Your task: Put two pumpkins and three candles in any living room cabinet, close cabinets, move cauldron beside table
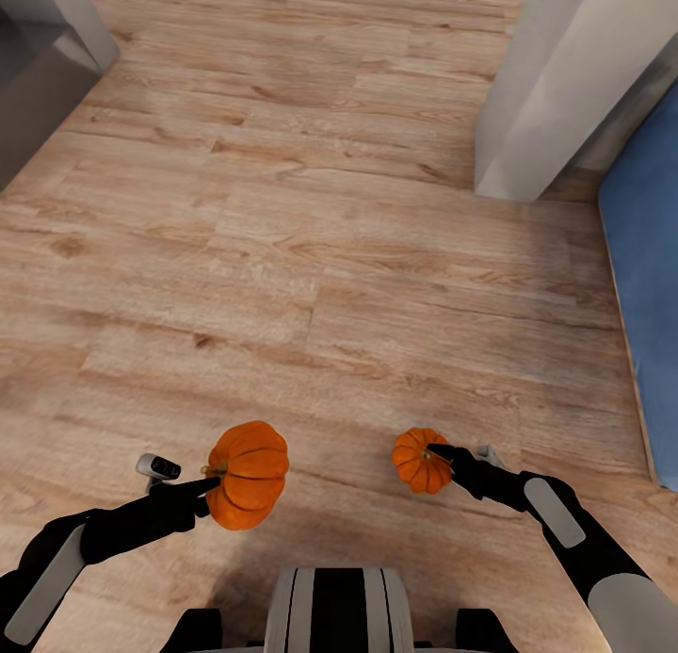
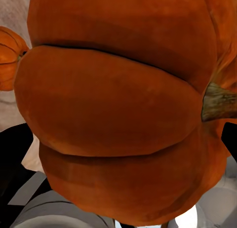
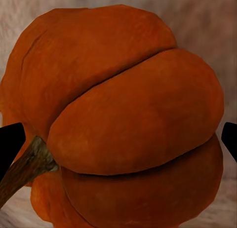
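Above the wooden floor (image 1: 311,257), each arm carries a pumpkin out in front of the robot's trunk. At the head view's left, the left gripper (image 1: 209,485) has its dark fingers (image 1: 193,489) pinching the larger pumpkin (image 1: 247,475) at its stem side, so the fruit hangs tipped over with the stem pointing back toward the wrist. Seen from the left wrist, that larger pumpkin (image 2: 118,104) crowds the lens, its brown stem (image 2: 219,102) jutting at one edge, and the dark fingertips show at the frame's edges beside the fruit there.

At the head view's right, the right gripper (image 1: 443,457) has its fingers closed around the top of the smaller pumpkin (image 1: 419,460), also near the stem. From the right wrist, the smaller pumpkin (image 3: 118,124) sits between two black fingertips (image 3: 10,141) at either edge, pressed against its flanks, with its stem (image 3: 27,169) angled outward beside one of them. How wide the fingers stand cannot be judged exactly, since the fruit covers most of them.

The two pumpkins are well apart. A white wall corner (image 1: 556,88) and a blue furnishing (image 1: 650,285), cut off by the frame, stand ahead to the right.
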